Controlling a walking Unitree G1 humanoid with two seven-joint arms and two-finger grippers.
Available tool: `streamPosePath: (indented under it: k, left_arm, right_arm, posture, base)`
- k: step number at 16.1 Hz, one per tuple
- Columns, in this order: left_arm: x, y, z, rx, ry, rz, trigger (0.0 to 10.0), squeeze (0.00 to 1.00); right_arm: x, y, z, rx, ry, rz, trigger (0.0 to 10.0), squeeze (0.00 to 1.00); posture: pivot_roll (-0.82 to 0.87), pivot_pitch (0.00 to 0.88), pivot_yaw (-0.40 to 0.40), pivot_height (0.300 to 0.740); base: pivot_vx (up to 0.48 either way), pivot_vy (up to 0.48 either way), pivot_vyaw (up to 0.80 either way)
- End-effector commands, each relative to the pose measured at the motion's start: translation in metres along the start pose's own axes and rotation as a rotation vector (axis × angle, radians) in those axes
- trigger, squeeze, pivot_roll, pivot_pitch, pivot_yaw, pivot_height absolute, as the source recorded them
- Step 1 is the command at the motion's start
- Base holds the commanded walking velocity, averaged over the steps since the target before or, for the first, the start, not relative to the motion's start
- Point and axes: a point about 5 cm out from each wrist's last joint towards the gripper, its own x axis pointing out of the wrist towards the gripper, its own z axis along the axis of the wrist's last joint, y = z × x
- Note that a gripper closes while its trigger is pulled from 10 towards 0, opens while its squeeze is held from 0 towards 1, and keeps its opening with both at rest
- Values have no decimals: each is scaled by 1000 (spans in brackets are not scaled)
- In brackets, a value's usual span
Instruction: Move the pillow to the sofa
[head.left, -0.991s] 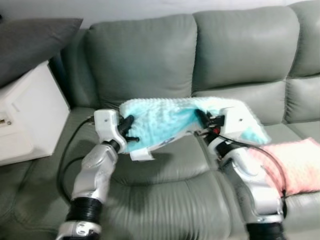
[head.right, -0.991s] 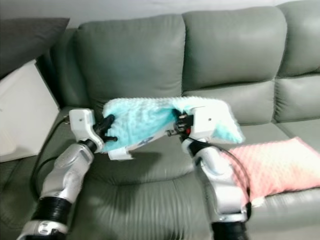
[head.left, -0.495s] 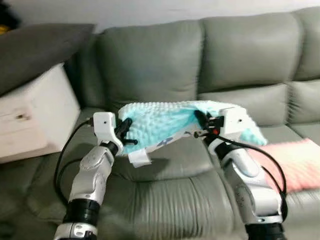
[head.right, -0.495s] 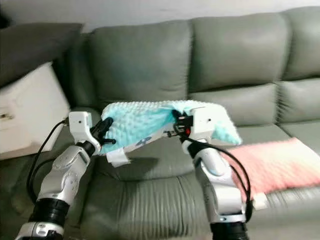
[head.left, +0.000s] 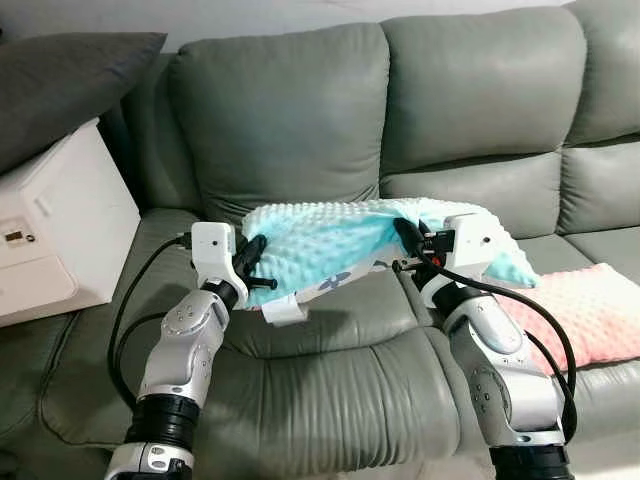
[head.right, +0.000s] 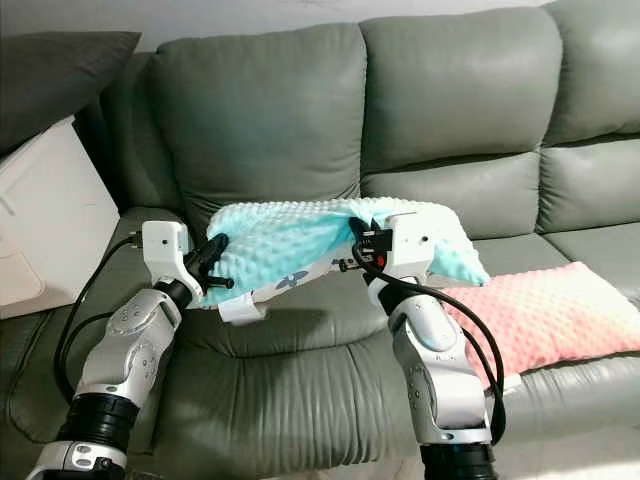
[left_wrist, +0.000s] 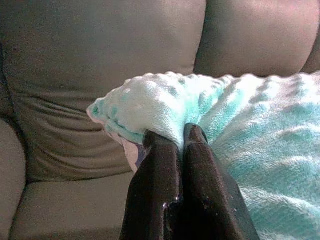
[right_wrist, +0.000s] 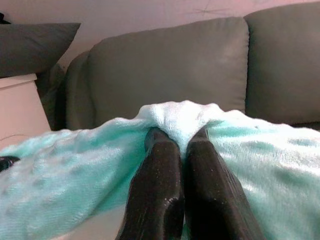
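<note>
Mint-green and nubbly, the pillow hangs in the air above the seat of the grey-green leather sofa, stretched between the robot's two arms and clear of the cushions beneath it. The left gripper pinches the pillow's left corner, its two black fingers closed tight on a fold of the fabric, with a strip of white patterned underside and a white tag showing just below. The right gripper has the right part of the pillow's upper edge clamped the same way, fingers pressed together with a ridge of fleece bunched up between them. The pillow sags slightly in the middle and its right end droops past the right wrist. On the sofa seat to the right lies a pink dotted cushion, flat, close beside the right forearm. On the left end of the sofa stands a white cabinet, and a dark grey cushion rests on top of it against the sofa's armrest.
</note>
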Motion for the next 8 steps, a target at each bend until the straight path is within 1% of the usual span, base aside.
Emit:
streamPosePath:
  k: [1,2,3,5,7,8]
  left_arm:
    - [1,8,-2,49,15,35,10000,0]
    - [2,12,-10,73,39,45,10000,0]
    - [2,13,-12,74,42,45,10000,0]
    - [1,20,-24,105,89,74,10000,0]
    - [-4,31,-38,122,127,118,10000,0]
    - [-7,35,-44,132,143,133,10000,0]
  right_arm:
    - [1,0,2,8,-20,3,10000,0]
    - [1,-6,-5,17,2,-16,10000,0]
    - [1,-8,-6,17,4,-20,10000,0]
    - [-1,-16,-14,37,31,-52,10000,0]
    - [-6,-26,-26,29,78,-90,10000,0]
    - [-12,-30,-34,44,106,-112,10000,0]
  posture:
    - [-194,0,78,740]
    - [-189,0,82,740]
    - [-187,0,83,740]
    - [-182,0,88,740]
    - [-182,0,95,740]
    - [-179,22,103,740]
  base:
    - [0,0,0]
    - [0,0,0]
    - [0,0,0]
    - [0,0,0]
    - [0,0,0]
    - [0,0,0]
